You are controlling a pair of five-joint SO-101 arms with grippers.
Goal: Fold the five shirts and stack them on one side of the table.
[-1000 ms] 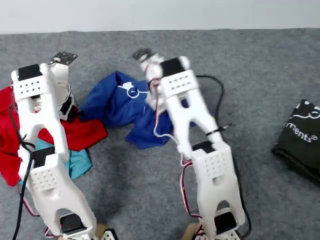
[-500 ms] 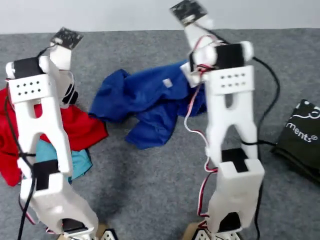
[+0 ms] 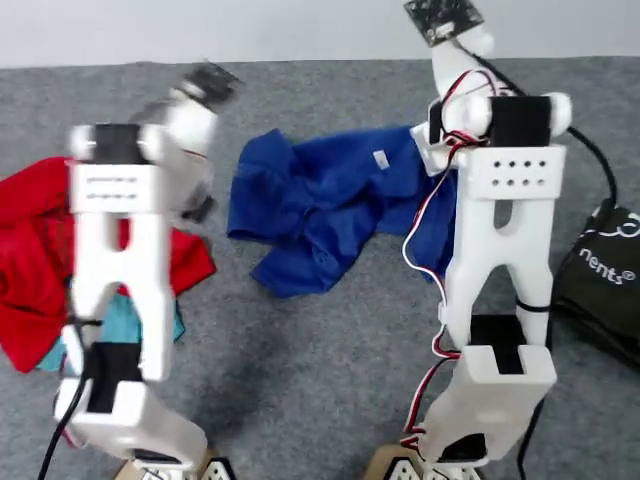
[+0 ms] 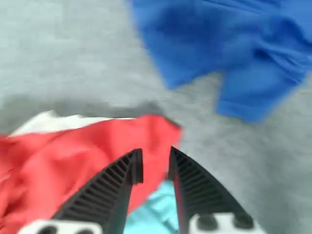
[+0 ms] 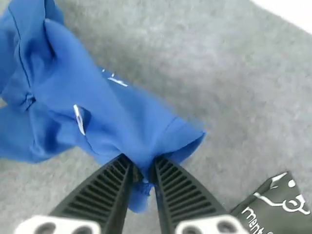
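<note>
Gripping the blue shirt [image 5: 73,97], right claw [image 5: 144,171] is clenched; left claw [image 4: 154,163] gapes narrowly over red shirt [image 4: 73,151].

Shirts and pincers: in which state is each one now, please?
blue shirt: crumpled, one edge clamped in the right pincer
red shirt: crumpled, over the teal shirt
teal shirt: partly covered
black shirt: folded, lying apart
left pincer: slightly open, above the red shirt
right pincer: shut on the blue shirt
</note>
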